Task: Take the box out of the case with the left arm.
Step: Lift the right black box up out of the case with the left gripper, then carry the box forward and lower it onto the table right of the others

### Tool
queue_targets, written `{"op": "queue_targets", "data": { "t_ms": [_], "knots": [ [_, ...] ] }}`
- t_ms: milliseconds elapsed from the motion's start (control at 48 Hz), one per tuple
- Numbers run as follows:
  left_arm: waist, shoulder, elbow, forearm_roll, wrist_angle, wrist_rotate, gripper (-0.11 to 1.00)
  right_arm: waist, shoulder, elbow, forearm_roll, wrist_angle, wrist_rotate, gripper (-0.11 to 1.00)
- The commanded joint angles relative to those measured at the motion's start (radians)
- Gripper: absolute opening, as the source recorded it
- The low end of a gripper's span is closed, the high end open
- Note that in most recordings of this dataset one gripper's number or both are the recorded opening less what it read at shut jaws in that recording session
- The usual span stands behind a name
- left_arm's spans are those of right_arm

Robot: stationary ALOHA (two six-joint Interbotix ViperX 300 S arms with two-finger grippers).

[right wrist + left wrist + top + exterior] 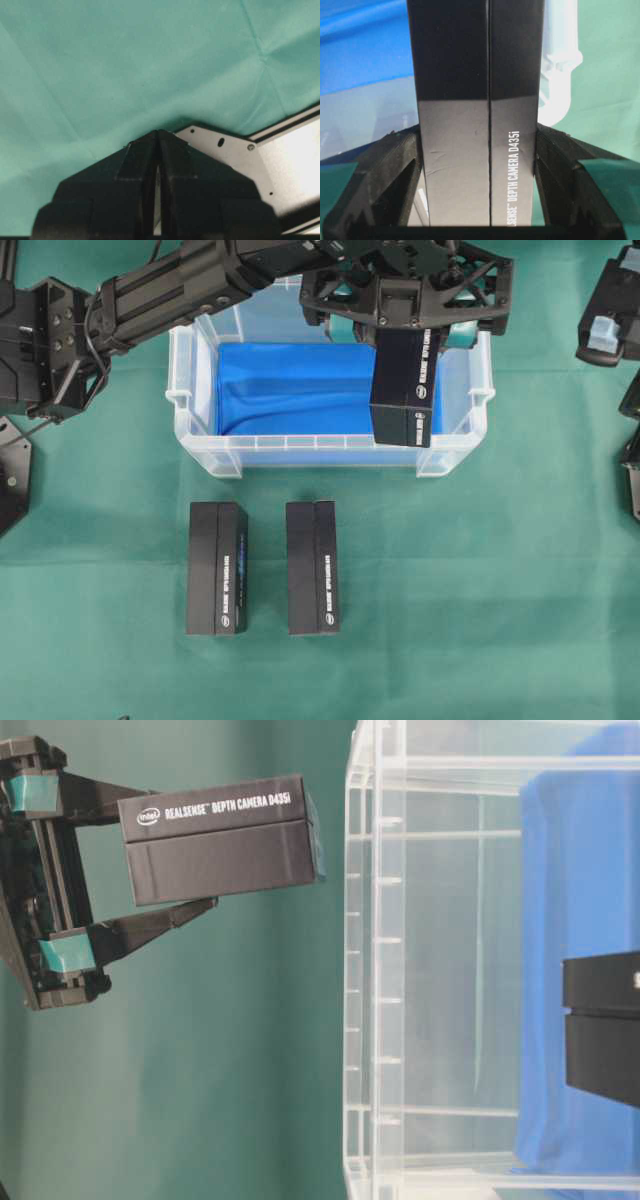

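My left gripper [402,338] is shut on a black box [405,390] printed "RealSense Depth Camera D435i". It holds the box over the right part of the clear case [300,451], whose bottom is lined with blue cloth [290,390]. In the table-level view, which is turned on its side, the box [220,840] hangs free of the case rim [360,920], between the fingers [160,923] of the left gripper [190,850]. The left wrist view shows the box [477,100] clamped on both sides by the left gripper [477,145]. My right gripper [158,135] is shut and empty.
Two more black boxes [217,568] [312,568] lie side by side on the green cloth in front of the case. The right arm [605,330] rests at the right edge of the table. A metal plate [225,145] lies under the right gripper.
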Motion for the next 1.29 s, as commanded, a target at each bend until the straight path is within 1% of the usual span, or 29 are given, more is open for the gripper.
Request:
{"op": "queue_targets", "data": {
  "t_ms": [0,959,1126,1272],
  "knots": [
    [0.002,-0.028,-0.029,0.003,-0.005,0.0,0.6,0.0,-0.003,-0.009,-0.003,-0.003,0.0,0.0],
    [0.002,-0.028,-0.029,0.003,-0.005,-0.002,0.6,0.0,-0.003,-0.009,-0.003,-0.003,-0.002,0.0],
    [-0.028,-0.026,-0.038,0.003,-0.005,-0.028,0.6,0.0,-0.003,-0.009,-0.003,-0.003,-0.003,0.0],
    [-0.067,-0.026,-0.041,0.006,-0.005,-0.074,0.6,0.0,-0.003,-0.009,-0.003,-0.005,-0.008,0.0]
  ]
}}
